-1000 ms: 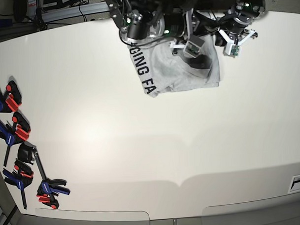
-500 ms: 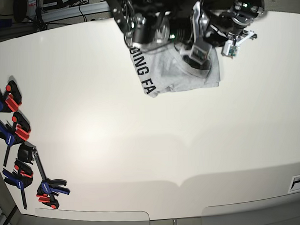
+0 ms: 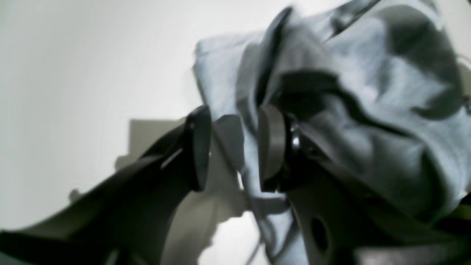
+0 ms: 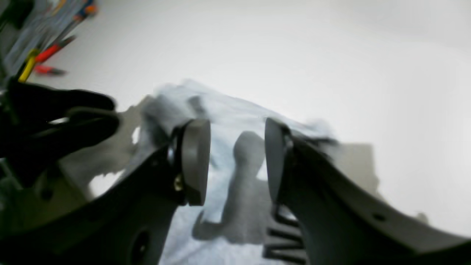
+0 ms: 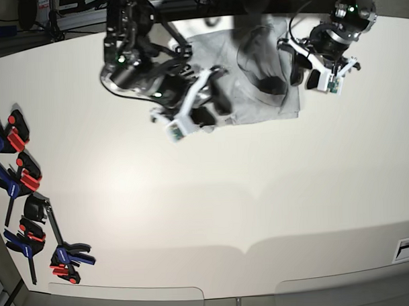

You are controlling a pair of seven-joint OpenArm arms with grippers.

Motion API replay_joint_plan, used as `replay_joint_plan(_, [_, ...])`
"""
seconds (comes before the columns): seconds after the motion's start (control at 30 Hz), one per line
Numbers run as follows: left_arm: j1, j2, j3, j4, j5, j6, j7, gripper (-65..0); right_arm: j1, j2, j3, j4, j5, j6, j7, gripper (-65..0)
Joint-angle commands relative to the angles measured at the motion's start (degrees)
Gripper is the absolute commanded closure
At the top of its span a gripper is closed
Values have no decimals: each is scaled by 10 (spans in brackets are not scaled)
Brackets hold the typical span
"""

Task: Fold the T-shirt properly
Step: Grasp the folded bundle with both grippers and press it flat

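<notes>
At the far edge of the white table point(image 5: 213, 213), one grey T-shirt point(image 5: 259, 90) is seen lying bunched; two grippers are counted beside it. The left gripper point(image 3: 233, 147) is shown with its pads spread and grey cloth lying below them, not pinched; the right gripper point(image 4: 235, 162) is likewise spread, poised over the shirt's other edge near black lettering, nothing clamped. Several red-and-blue clamps point(image 5: 25, 199) are grouped along the table's side; their exact number cannot be told.

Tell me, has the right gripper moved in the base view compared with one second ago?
Yes. The right gripper has swung away from the table's far edge, toward the clamps, and now sits at the T-shirt's near corner.
</notes>
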Motion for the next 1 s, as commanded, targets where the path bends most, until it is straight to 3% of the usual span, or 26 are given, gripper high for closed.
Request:
replay_joint_plan(0.0, [-8, -2, -2, 3, -16, -7, -13, -199, 7, 2, 7, 1, 26, 2, 16, -235])
replay_joint_plan(0.13, [-40, 0, -2, -28, -50, -28, -13, -206, 8, 11, 9, -58, 42, 3, 19, -235])
replay_joint_plan(0.33, [-71, 0, -2, -80, -78, -28, -9, -327, 8, 11, 9, -157, 40, 3, 20, -235])
replay_joint_plan(0.57, [-77, 0, -2, -87, -85, -29, -13, -327, 8, 3, 9, -187, 41, 3, 23, -235])
replay_joint_plan(0.73, [-82, 0, -2, -87, -114, -67, 4, -325, 9, 3, 9, -187, 43, 2, 29, -235])
replay_joint_plan(0.83, [-84, 0, -1, -87, -115, -71, 3, -307, 9, 3, 10, -187, 43, 3, 33, -235])
replay_joint_plan(0.97, [-85, 0, -1, -87, -113, -71, 0, -232, 9, 3, 10, -187, 45, 2, 39, -235])
